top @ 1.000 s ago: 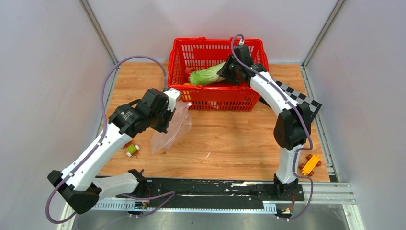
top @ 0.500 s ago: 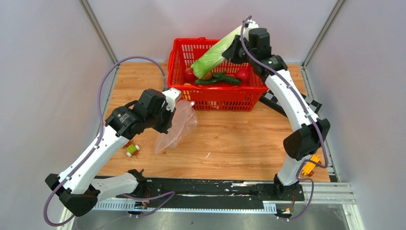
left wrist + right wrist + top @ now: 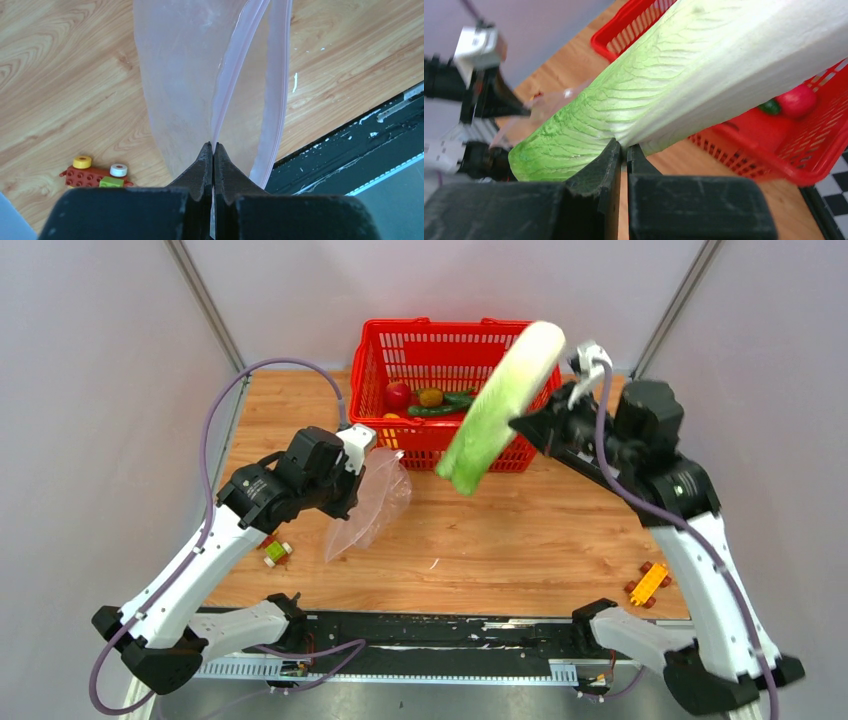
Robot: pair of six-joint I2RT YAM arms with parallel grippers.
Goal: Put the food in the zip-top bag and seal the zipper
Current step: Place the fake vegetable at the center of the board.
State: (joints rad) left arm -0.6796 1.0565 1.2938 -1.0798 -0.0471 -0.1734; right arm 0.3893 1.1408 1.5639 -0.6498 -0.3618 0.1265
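light wood tabletop [image 3: 520, 540] lies below me, red plastic mesh basket [image 3: 400, 350] at its far edge. my left gripper [image 3: 212, 146] is pinched tight on the mouth of the clear crinkly zip-top bag [image 3: 190, 75], left of centre. my right gripper [image 3: 622, 146], nearly closed, clamps the long pale-green toy lettuce [image 3: 497, 410], aloft and tilted just in front of the basket.

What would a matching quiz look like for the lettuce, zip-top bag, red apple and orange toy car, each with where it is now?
1 lettuce
2 zip-top bag
3 red apple
4 orange toy car

A in the red basket
B on the table, near right corner
C held aloft by the right gripper
D edge pinched by the left gripper

Pairs: 1-C, 2-D, 3-A, 4-B
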